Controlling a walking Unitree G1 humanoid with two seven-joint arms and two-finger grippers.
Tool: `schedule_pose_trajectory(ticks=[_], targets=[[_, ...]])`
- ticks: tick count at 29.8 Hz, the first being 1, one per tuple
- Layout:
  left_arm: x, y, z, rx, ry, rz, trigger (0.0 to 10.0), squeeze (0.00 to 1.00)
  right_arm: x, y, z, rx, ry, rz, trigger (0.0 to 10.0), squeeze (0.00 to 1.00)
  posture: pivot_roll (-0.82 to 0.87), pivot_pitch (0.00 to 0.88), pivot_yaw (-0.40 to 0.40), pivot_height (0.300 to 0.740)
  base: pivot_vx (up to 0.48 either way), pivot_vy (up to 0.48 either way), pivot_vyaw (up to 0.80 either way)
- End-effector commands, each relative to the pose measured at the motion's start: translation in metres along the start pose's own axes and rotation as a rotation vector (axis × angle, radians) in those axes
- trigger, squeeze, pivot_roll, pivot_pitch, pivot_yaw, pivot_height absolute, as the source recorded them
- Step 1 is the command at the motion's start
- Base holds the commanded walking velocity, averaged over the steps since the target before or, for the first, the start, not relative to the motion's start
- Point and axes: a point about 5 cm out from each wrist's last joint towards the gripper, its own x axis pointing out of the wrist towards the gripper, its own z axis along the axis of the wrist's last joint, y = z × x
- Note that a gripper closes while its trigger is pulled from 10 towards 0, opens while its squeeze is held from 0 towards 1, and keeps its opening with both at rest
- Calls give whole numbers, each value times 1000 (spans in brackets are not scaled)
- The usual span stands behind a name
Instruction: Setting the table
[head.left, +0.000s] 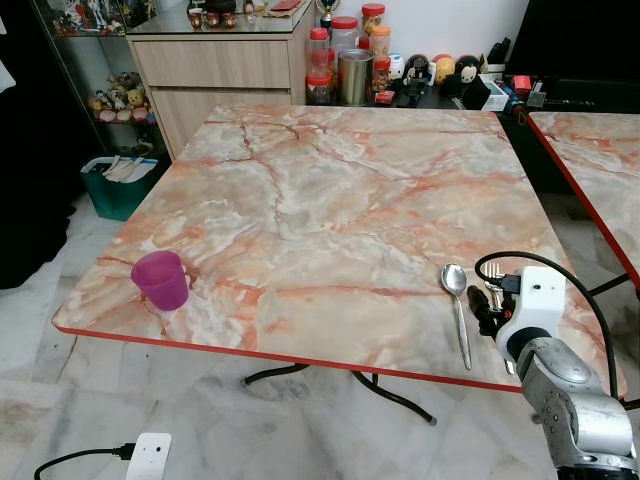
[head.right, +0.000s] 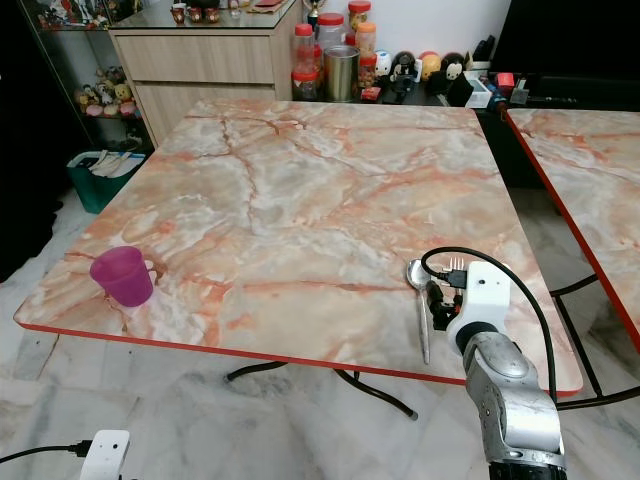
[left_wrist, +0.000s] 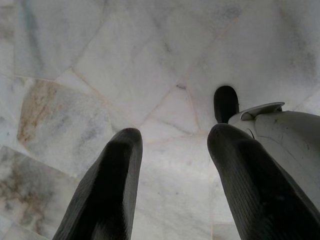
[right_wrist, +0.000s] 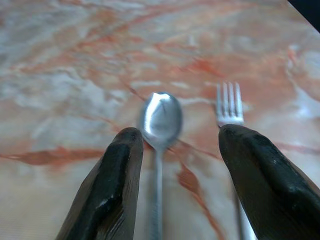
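Pointing away (lengthwise), spoon (head.left: 458, 304) bowl

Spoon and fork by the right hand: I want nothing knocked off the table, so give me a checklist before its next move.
1. Right hand open: ok.
2. Spoon flat on the table, bowl away from the robot: ok.
3. Fork beside the spoon, apart from it: ok.
4. Fork handle free of the fingers: cannot tell.
5. Cup far off, near the left corner: ok.
6. Left hand idle over the floor: ok.
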Motion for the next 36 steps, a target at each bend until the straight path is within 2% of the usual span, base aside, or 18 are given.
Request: schedule_pose_trajectory(ticks=[1, 6, 15, 28, 32, 36], targets=[[0, 3, -1, 19, 11, 8, 10000, 0, -2, 7, 9, -6, -32, 26, 10000, 0, 28, 40, 23, 740, 0, 0, 0], [0, 3, -1, 19, 12, 7, 10000, 0, -5, 8, 4, 3, -21, 23, 10000, 0, 28, 40, 23, 740, 0, 0, 0], [0, 3, 0, 19, 11, 4, 10000, 0, -6, -9, -12, 3, 46, -16, 10000, 0, 18, 59, 23, 740, 0, 0, 0], [0, 1, -2, 16, 13, -1, 10000, 0, -5, -20, -26, 28, 42, -39, 10000, 0, 21, 74, 17, 740, 0, 0, 0], [0, 1, -2, 6, 12, 2, 10000, 0, -2, -15, -14, 22, -11, -18, 10000, 0, 23, 82, 11, 740, 0, 0, 0], [0, 0, -3, 4, 13, 4, 10000, 0, 2, -10, -9, 38, -21, -9, 10000, 0, 24, 83, 9, 740, 0, 0, 0]])
